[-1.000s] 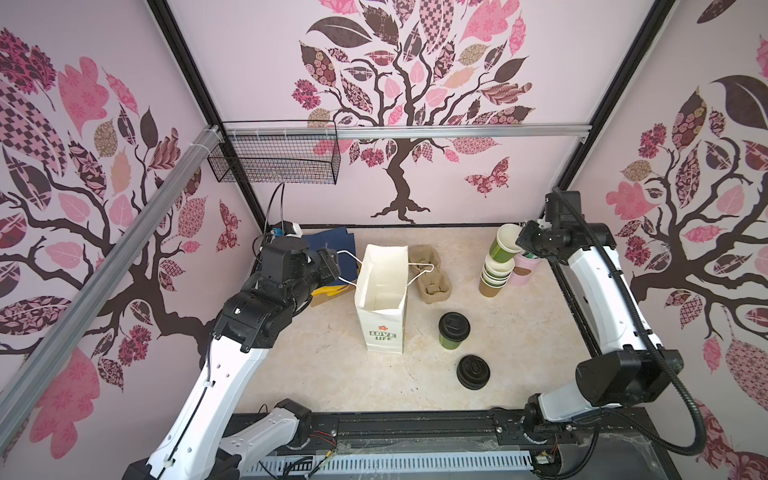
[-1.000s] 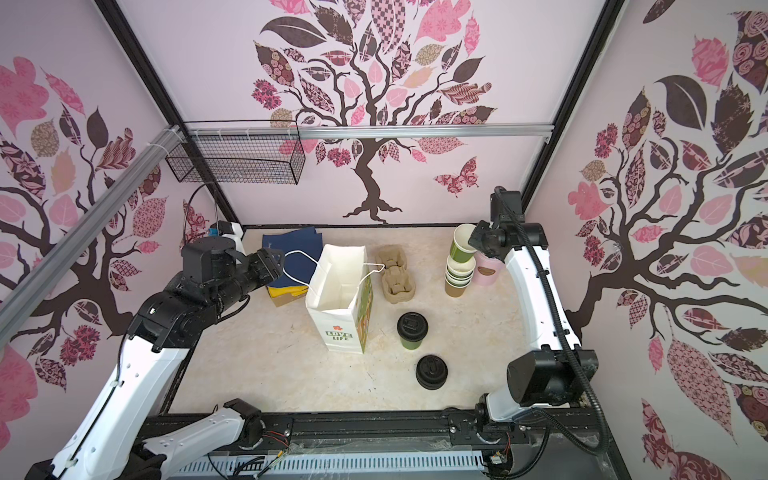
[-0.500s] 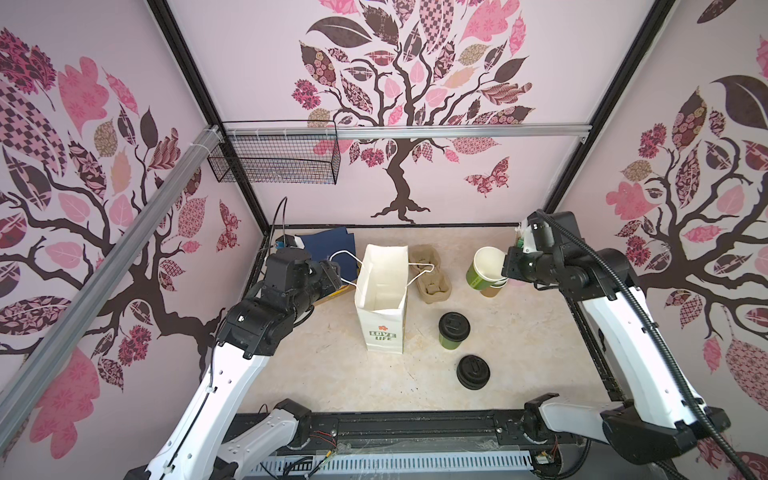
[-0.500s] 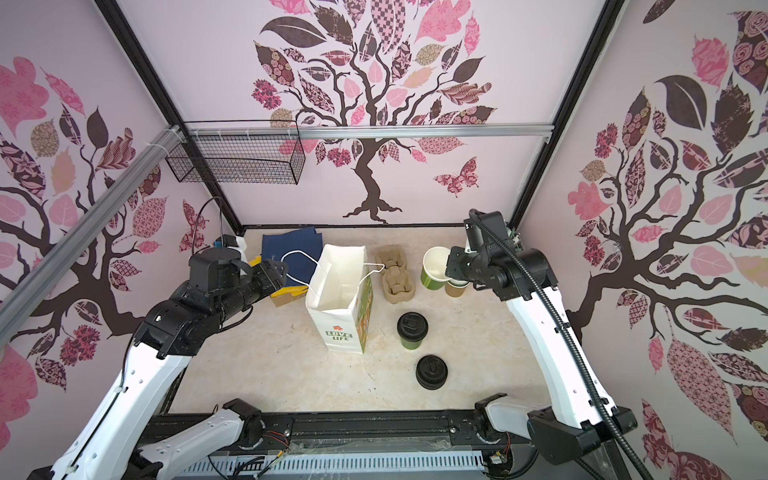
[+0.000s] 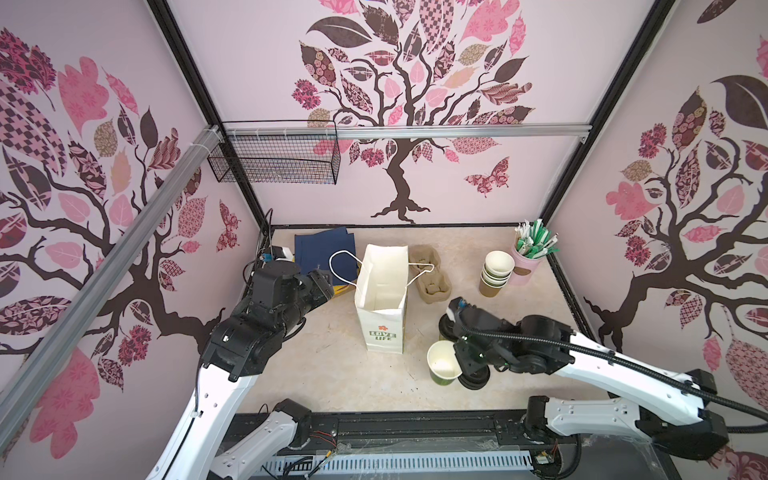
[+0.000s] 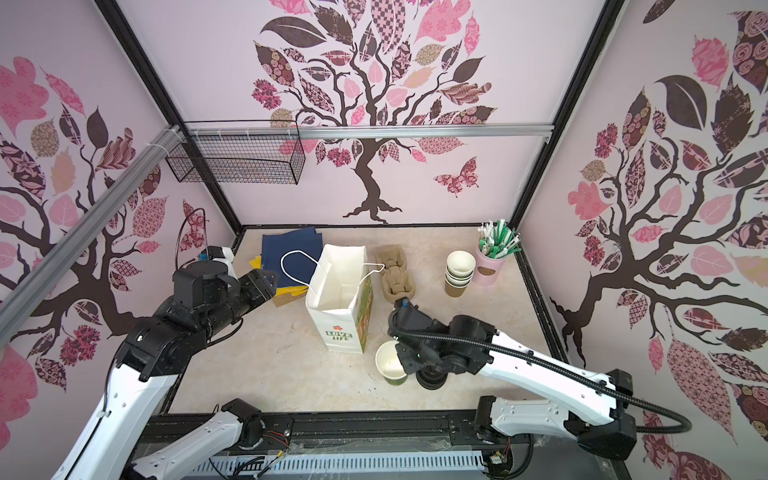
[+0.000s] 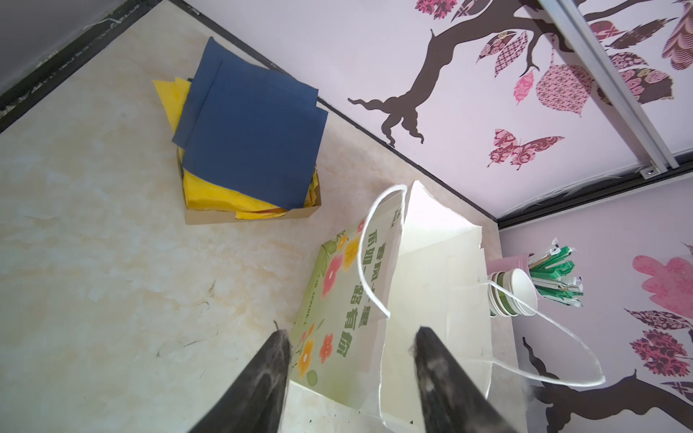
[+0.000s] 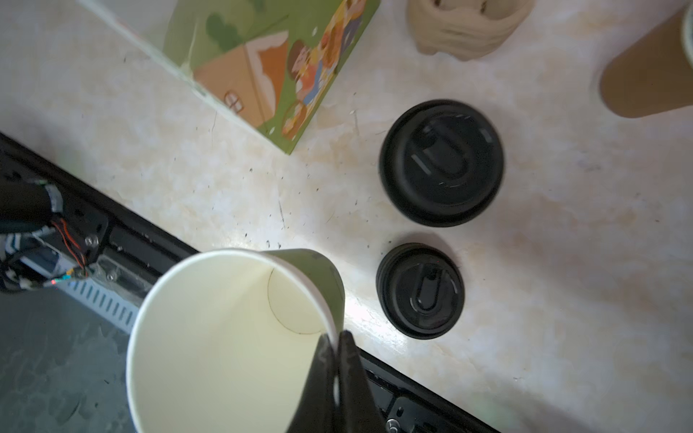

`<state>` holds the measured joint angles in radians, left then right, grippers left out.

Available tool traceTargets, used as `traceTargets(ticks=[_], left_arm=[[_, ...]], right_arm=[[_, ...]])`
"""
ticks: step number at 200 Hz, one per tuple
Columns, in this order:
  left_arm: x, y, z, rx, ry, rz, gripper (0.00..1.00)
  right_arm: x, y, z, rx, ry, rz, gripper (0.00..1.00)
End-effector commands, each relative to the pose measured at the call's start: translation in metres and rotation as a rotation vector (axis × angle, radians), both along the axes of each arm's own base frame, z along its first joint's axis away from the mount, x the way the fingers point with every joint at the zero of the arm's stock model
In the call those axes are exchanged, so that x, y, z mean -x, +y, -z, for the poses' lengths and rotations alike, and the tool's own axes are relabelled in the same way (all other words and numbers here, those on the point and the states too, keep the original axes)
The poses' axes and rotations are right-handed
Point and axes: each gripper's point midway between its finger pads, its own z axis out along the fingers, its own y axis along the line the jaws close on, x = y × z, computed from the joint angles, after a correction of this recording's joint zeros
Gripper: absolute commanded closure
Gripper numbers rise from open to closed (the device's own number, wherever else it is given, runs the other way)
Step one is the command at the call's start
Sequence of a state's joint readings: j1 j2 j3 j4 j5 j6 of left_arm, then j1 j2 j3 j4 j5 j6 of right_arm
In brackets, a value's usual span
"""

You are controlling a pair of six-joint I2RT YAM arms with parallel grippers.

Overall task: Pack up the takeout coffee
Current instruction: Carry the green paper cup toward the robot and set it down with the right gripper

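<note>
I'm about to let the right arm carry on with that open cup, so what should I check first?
1. Right gripper shut on the lidless green cup's rim: ok.
2. Lid on that cup: not ok, top open.
3. Loose black lids lying beside it on the table: ok.
4. Paper bag upright, mouth open: ok.
5. Left gripper steadying the bag: not ok, open, holding nothing.
6. Cup's base resting on the table: not ok, held clear of it.
</note>
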<state>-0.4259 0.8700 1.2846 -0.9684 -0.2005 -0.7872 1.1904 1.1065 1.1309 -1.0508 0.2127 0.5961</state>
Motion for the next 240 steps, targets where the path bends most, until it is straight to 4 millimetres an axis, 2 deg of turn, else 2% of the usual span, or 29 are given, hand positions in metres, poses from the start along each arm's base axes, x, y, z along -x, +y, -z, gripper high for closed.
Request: traceTargets(ticks=[1, 30, 86, 115, 175, 193, 212, 240], left_arm=[[0.011, 0.014, 0.018, -0.012, 0.041, -0.064, 0.43], [0.025, 0.029, 0.038, -0.017, 0.074, -0.124, 0.43], [0.051, 0.049, 0.073, 0.042, 0.122, -0.236, 0.43], [0.054, 0.048, 0.082, 0.049, 0.144, -0.237, 0.42], [0.051, 0.044, 0.086, 0.043, 0.154, -0.22, 0.42], [0.05, 0.043, 0.087, 0.046, 0.155, -0.219, 0.42], [0.048, 0.041, 0.087, 0.052, 0.155, -0.215, 0.42], [0.045, 0.038, 0.084, 0.069, 0.147, -0.209, 0.42]], right_arm=[[-0.002, 0.025, 0.006, -0.077, -0.007, 0.023, 1.0], [-0.006, 0.038, 0.027, -0.101, -0.02, 0.012, 1.0], [-0.014, 0.045, 0.055, -0.1, -0.032, 0.05, 0.99], [-0.018, 0.042, 0.064, -0.078, -0.044, 0.078, 0.99], [-0.021, 0.035, 0.085, -0.037, -0.007, 0.128, 0.98], [-0.022, 0.032, 0.088, -0.026, 0.004, 0.139, 0.93], [-0.022, 0.032, 0.088, -0.022, 0.005, 0.14, 0.81], [-0.026, 0.033, 0.065, -0.045, -0.018, 0.142, 0.6]])
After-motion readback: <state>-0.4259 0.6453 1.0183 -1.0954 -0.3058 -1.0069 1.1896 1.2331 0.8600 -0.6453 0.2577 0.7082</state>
